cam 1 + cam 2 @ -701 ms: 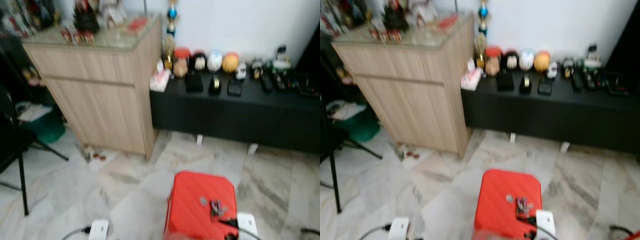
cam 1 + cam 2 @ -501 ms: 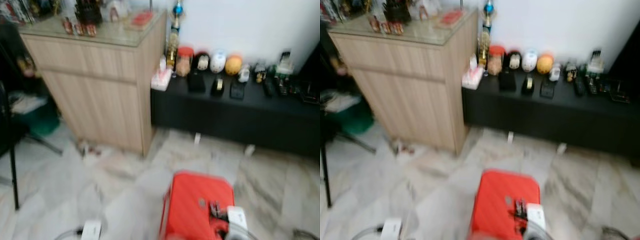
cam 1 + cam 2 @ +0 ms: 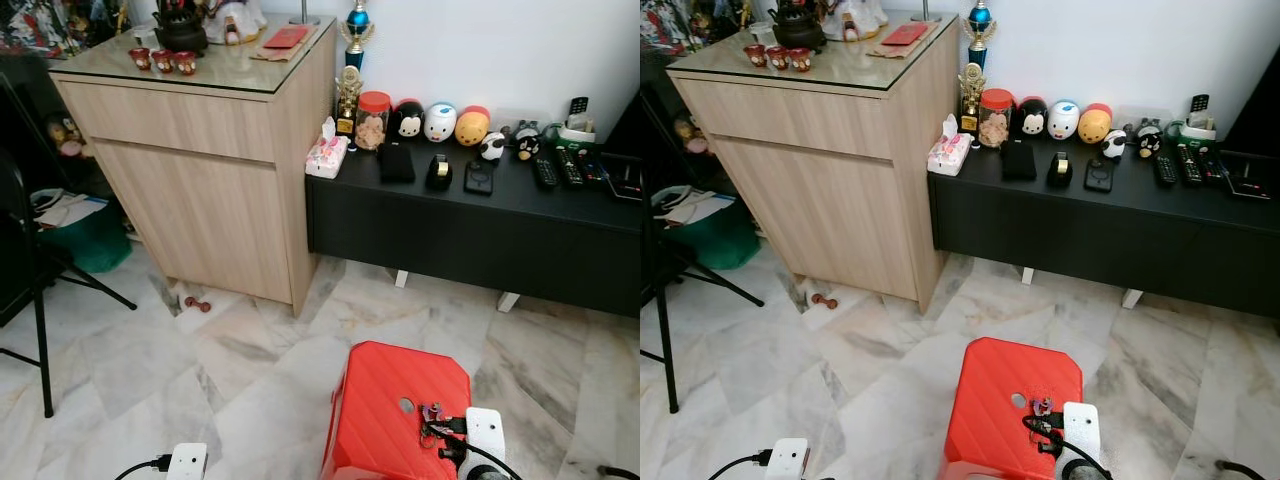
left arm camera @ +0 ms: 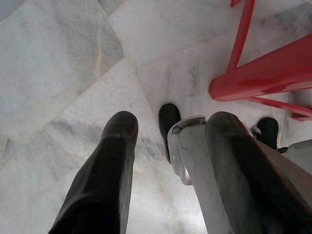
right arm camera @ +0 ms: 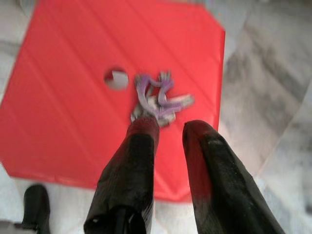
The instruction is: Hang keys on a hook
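Observation:
A bunch of keys (image 5: 156, 97) with a purple loop lies on top of a red plastic stool (image 3: 385, 420), beside the hole in its seat; the keys (image 3: 432, 413) sit near the stool's right edge. My right gripper (image 5: 170, 131) hovers just to the right of the keys, on their near side, open by a narrow gap with nothing between the fingers. One fingertip (image 5: 143, 129) reaches the bunch's edge. In the head view the right gripper (image 3: 448, 438) comes in from the stool's right side. My left gripper (image 4: 170, 126) hangs open over the marble floor next to the stool's red leg (image 4: 253, 78).
A light wooden cabinet (image 3: 200, 160) stands at the back left. A low black bench (image 3: 470, 215) with toys and remote controls runs along the white wall. A black chair (image 3: 30, 300) is at the left, and the white block (image 3: 186, 461) above the floor is part of my left gripper.
The head view has shaken and settled into a sharp picture. The right gripper stays beside the keys on the stool, and the keys have not moved.

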